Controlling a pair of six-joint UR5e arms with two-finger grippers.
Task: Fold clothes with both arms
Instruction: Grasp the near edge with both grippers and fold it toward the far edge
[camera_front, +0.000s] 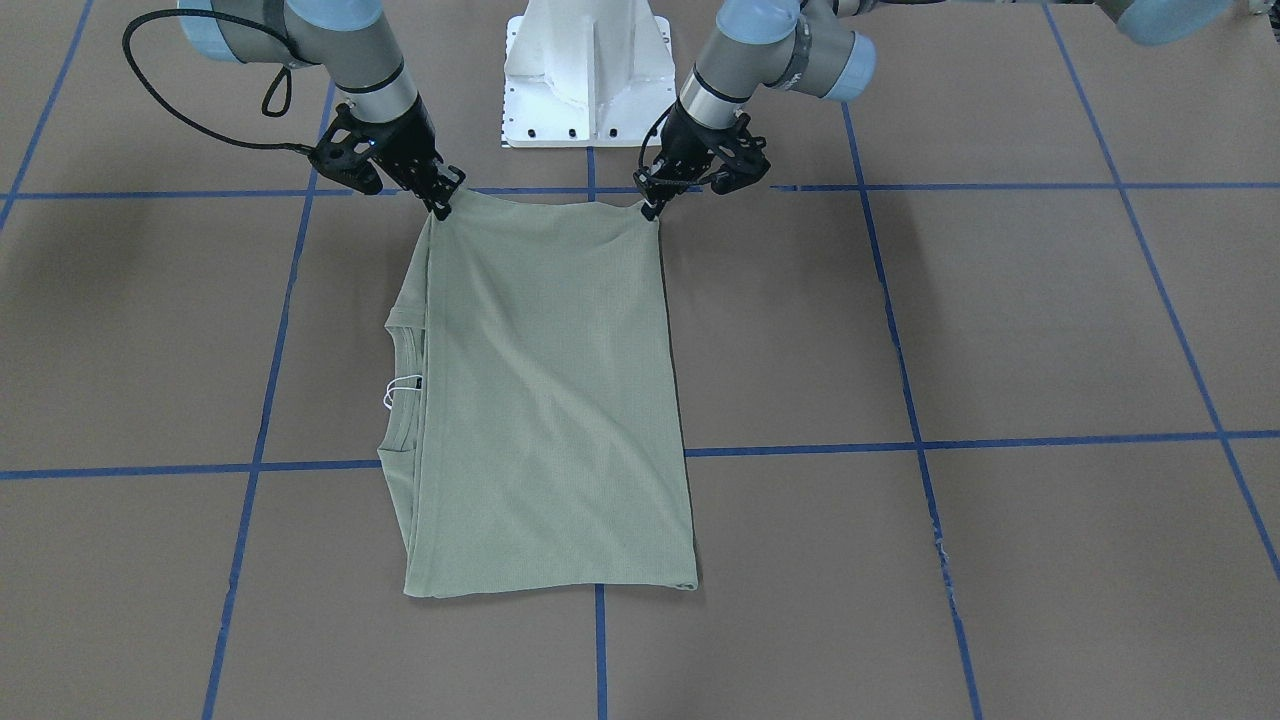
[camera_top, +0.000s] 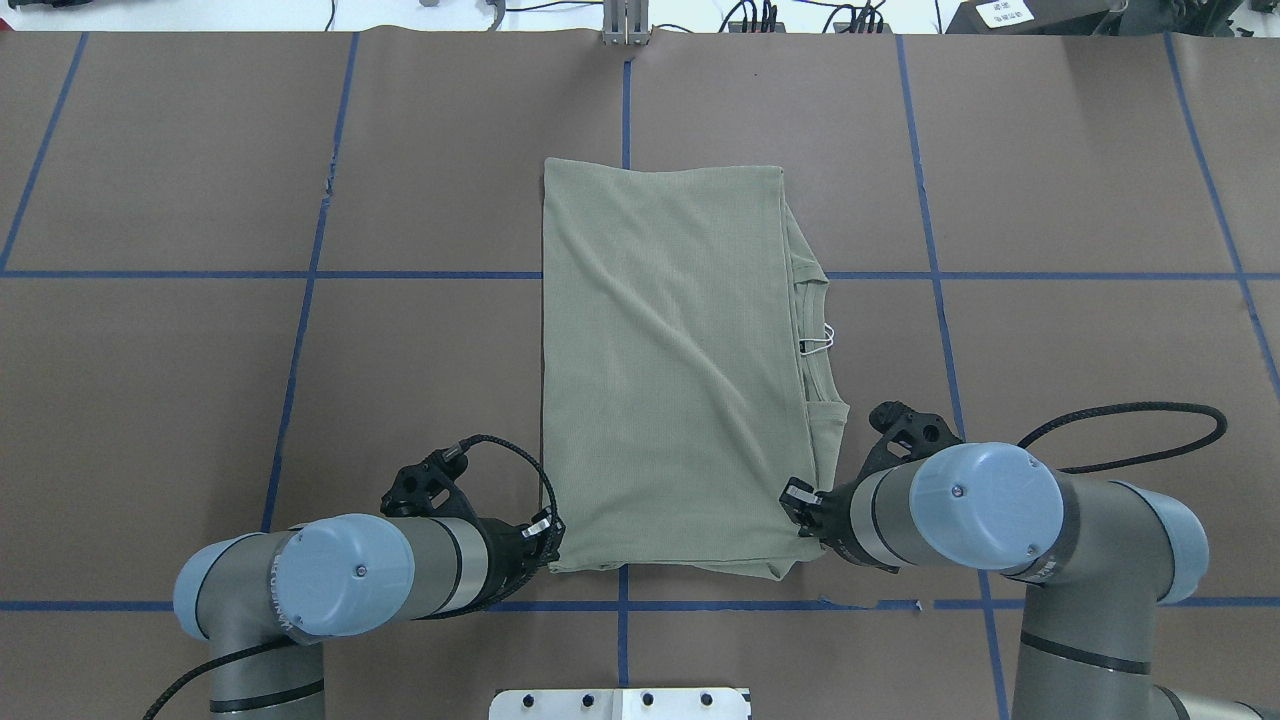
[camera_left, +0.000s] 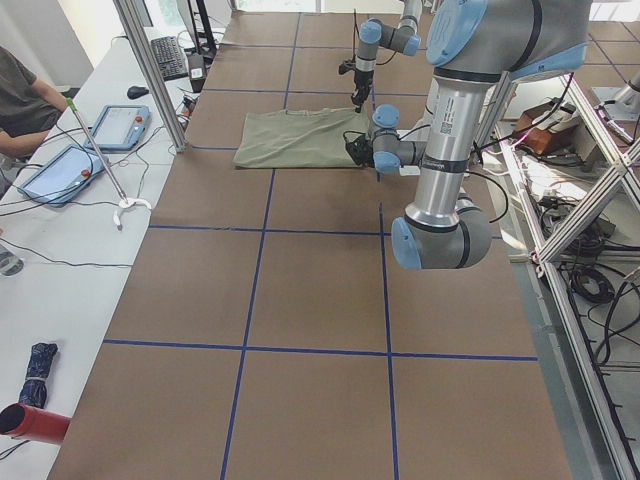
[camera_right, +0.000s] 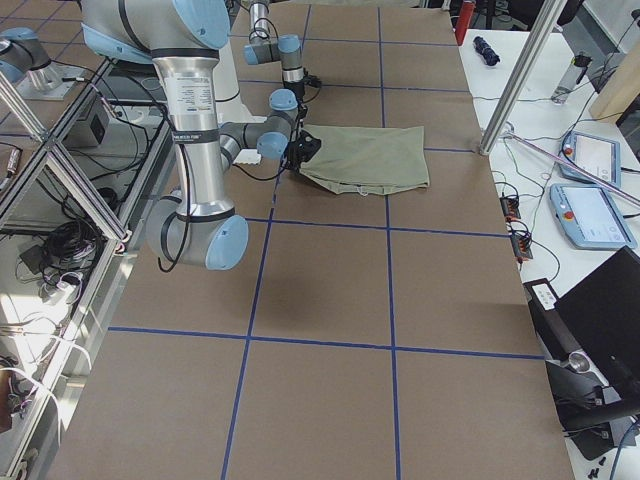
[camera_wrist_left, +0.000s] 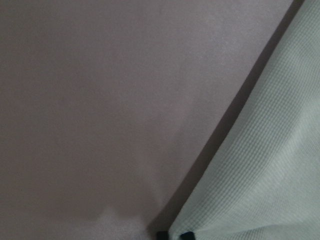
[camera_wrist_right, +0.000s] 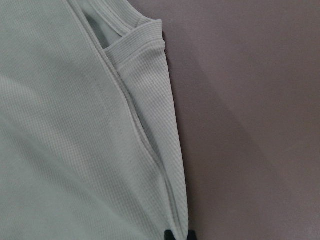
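The folded sage-green knit shirt (camera_front: 550, 400) lies on the brown worktop (camera_front: 1000, 330); the black left gripper (camera_front: 655, 207) and right gripper (camera_front: 440, 207) each pinch one robot-side corner.

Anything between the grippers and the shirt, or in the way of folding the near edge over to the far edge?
Nothing visible. The left gripper and right gripper pinch the near corners of the shirt, and no object lies on it or on the table past its far edge.
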